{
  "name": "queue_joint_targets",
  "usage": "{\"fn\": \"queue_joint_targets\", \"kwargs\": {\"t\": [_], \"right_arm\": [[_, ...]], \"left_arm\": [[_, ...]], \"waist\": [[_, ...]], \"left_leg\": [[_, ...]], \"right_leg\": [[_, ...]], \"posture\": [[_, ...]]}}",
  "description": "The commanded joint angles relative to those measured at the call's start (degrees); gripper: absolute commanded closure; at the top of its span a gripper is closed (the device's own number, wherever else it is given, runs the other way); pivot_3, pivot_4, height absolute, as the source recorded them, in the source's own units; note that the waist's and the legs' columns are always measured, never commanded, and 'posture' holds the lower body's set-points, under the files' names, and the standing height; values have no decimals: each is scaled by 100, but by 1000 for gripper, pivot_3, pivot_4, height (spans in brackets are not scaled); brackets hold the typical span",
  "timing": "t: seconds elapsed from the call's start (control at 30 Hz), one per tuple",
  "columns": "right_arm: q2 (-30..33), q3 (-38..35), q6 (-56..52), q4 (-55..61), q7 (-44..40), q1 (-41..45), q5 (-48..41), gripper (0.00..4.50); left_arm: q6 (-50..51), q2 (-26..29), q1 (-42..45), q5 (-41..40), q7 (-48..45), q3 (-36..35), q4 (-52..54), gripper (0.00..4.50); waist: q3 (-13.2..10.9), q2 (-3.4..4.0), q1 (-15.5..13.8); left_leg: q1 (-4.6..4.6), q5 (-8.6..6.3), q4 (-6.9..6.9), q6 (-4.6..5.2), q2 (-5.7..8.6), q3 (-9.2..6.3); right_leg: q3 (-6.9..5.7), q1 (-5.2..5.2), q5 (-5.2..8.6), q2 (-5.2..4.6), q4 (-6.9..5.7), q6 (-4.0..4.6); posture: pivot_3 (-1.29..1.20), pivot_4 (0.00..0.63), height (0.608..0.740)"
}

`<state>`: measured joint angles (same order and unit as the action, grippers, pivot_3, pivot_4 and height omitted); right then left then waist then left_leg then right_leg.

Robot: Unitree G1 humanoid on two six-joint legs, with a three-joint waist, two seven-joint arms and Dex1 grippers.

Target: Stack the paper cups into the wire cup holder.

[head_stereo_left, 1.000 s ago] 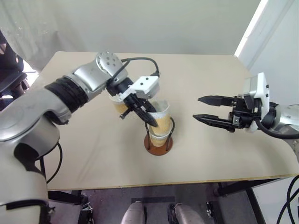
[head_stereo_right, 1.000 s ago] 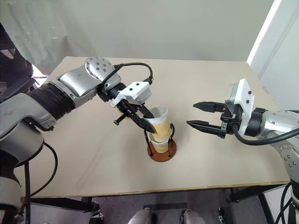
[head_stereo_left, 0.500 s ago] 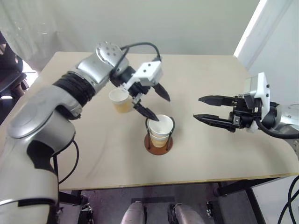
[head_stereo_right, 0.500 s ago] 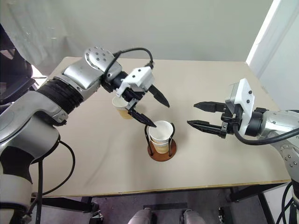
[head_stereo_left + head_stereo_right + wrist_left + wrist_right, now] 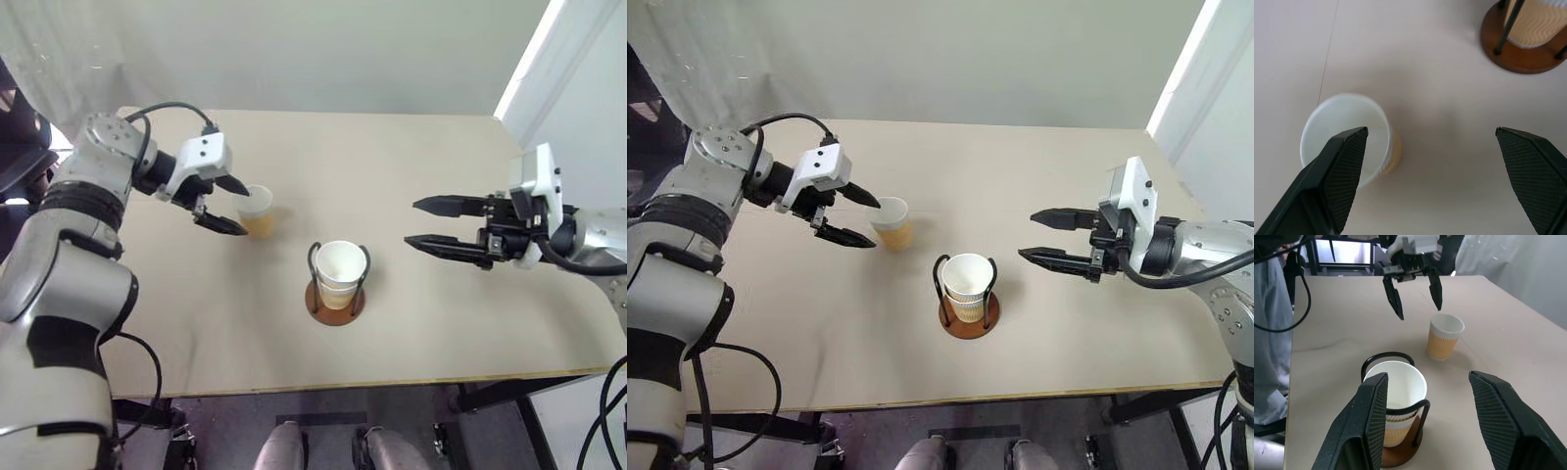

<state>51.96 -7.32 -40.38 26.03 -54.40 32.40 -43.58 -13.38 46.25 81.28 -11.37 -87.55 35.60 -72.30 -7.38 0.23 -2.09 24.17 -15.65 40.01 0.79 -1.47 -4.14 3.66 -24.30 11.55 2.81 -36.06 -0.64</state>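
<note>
While the wire cup holder with its round reddish-brown base [image 5: 335,297] already holds nested tan paper cups [image 5: 339,270] at centre, the spread, empty left gripper [image 5: 227,204] should straddle the loose cup [image 5: 258,211] farther left squarely; the right gripper [image 5: 425,222] hangs open.

No readable text or labels.

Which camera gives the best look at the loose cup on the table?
The right wrist view: the loose cup stands whole and unblocked, side and rim visible. The left wrist view looks down into it, one finger covering part. Both head views show it small beside the open left gripper.
</note>
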Motion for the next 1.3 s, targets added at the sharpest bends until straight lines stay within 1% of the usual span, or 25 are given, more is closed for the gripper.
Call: {"fn": "queue_joint_targets", "kwargs": {"t": [0.03, 0.27, 0.4, 0.63, 0.87, 1.07, 1.3], "right_arm": [[7, -10, 110, 33, -97, 111, 23, 1832], [38, 25, 66, 17, -171, 153, -7, 1832], [34, 73, 41, -11, -202, 216, -4, 1832], [14, 137, -9, -15, -205, 269, 3, 1832], [27, 107, -78, 42, -167, 259, -33, 1832], [49, 35, -210, 152, -100, 206, -95, 1832], [72, -33, -299, 212, -77, 183, -134, 1832]], "left_arm": [[-107, 6, -84, 362, 414, -607, -52, 18], [39, -45, -418, 871, 699, -1363, -103, 18], [-31, -144, -545, 1064, 1135, -1744, -140, 18], [44, -433, -656, 1282, 1214, -2185, -165, 18], [91, -700, -728, 1588, 1289, -2293, -184, 18], [47, -865, -759, 1888, 1946, -2316, -269, 18], [63, -1007, -831, 2042, 2034, -2391, -310, 18]], "waist": [[1, -2, 3], [-1, 1, 35], [0, -1, 39], [0, 0, 36], [1, -1, 47], [1, -1, 49], [0, 0, 48]], "left_leg": [[-1, 0, -2, 0, 2, 2], [-1, 7, -3, -5, 16, -2], [-2, 9, -4, -3, 23, 6], [-2, 10, -2, 1, 24, 0], [-3, 11, -3, 2, 29, 8], [-4, 11, -2, 4, 27, 7], [-4, 13, 0, 4, 28, 4]], "right_leg": [[-1, -1, 0, 0, 0, 0], [12, -7, 2, -6, -6, -4], [12, -9, 2, -3, -10, -5], [17, -9, 0, -10, -15, -7], [17, -13, 0, -6, -21, -8], [23, -16, -1, -7, -27, -8], [29, -16, -1, -11, -29, -10]], "posture": [[0, 150, 740], [0, 150, 740], [0, 150, 740], [0, 150, 740], [0, 150, 740], [0, 150, 740], [0, 150, 740]]}}
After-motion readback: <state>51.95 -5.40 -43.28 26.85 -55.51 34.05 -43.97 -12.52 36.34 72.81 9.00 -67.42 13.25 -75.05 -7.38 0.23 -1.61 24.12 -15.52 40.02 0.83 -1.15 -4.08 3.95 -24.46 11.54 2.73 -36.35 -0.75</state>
